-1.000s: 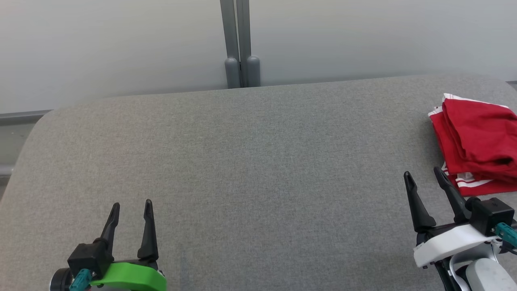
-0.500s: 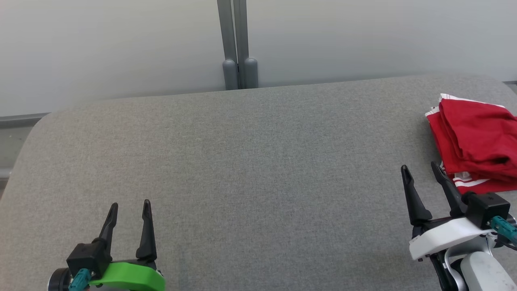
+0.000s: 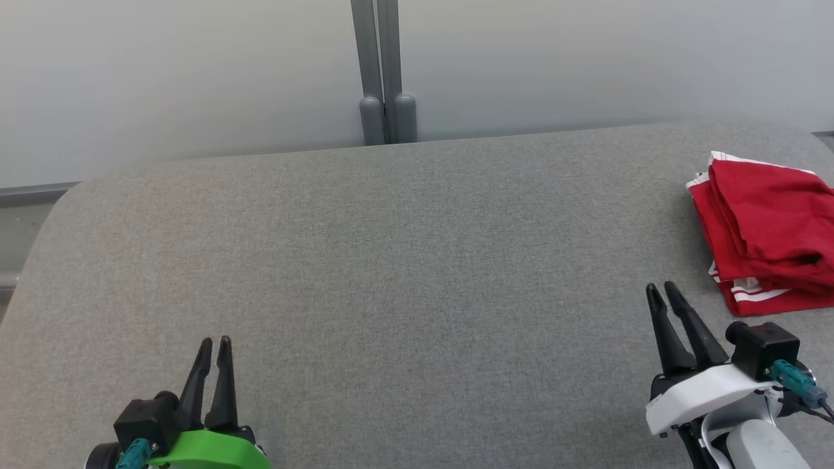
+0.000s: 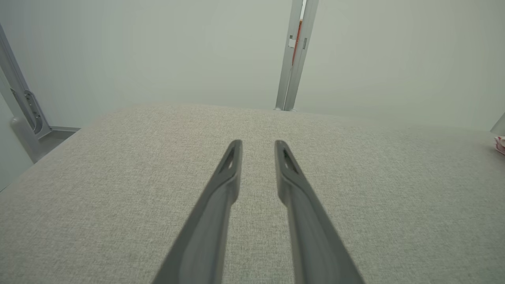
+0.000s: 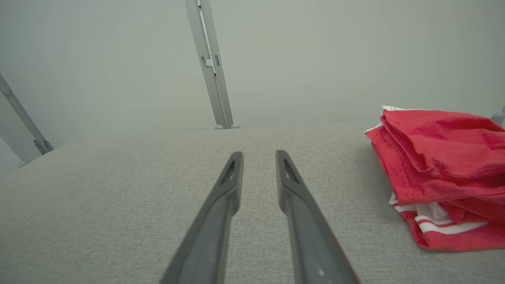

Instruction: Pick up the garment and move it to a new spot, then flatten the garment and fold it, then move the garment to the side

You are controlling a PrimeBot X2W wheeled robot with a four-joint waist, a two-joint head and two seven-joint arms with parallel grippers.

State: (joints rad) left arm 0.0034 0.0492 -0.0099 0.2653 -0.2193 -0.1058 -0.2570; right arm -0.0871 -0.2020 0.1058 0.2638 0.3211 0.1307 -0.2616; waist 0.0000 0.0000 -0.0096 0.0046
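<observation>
The garment (image 3: 769, 221) is red with white stripes and lies folded in a pile at the right edge of the grey padded table (image 3: 417, 260). My right gripper (image 3: 659, 286) hovers just left of the pile's near corner without touching it. Its fingers stand a narrow gap apart with nothing between them. In the right wrist view the garment (image 5: 442, 157) lies to the right of that gripper (image 5: 259, 154). My left gripper (image 3: 216, 340) is at the near left, far from the garment, its fingers (image 4: 232, 165) narrowly apart and empty. A sliver of the garment (image 4: 500, 144) shows at the left wrist view's right edge.
A grey metal post (image 3: 384, 71) stands behind the table's far edge against a pale wall. The table's corners are rounded, and its left edge drops off near a grey rail (image 3: 32, 192).
Both grippers have narrowed from wide open to a small gap. The right gripper has drawn back slightly from the garment's corner. The left has barely moved.
</observation>
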